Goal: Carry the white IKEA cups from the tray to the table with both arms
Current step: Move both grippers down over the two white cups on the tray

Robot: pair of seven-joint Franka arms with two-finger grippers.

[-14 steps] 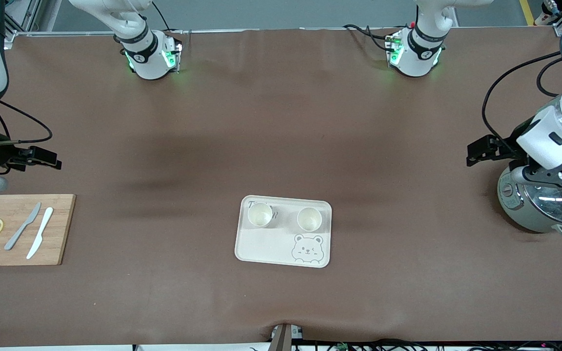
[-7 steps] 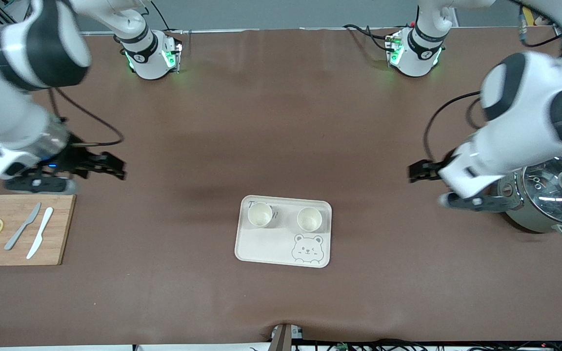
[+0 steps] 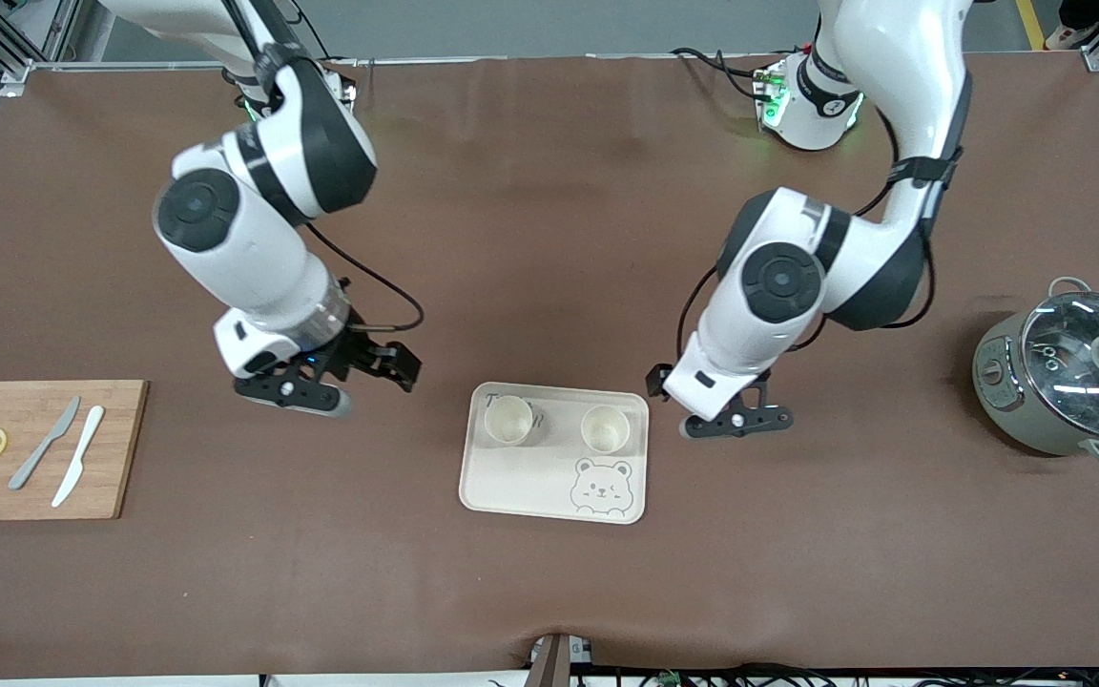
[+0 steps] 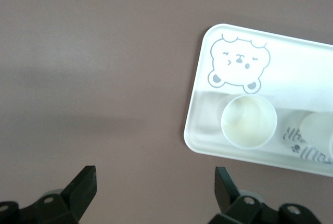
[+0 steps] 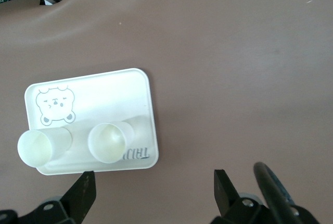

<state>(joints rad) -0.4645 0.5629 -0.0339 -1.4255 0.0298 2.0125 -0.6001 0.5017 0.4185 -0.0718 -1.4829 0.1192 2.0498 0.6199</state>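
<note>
A board with knives and lemon slices is seen at the right arm's end. The right gripper is held wide open and empty over bare table beside the tray. Both cups stand upright on the tray. The left gripper, equally spread and empty, is poised beside it. A pot sits at the left arm's end.

We look down on the cream tray, our landmark, lying on the brown table. Two white IKEA cups stand upright on it, side by side and apart, along the edge away from the bear print. Our right gripper hangs spread wide over bare table just beside the tray's lettered edge.
</note>
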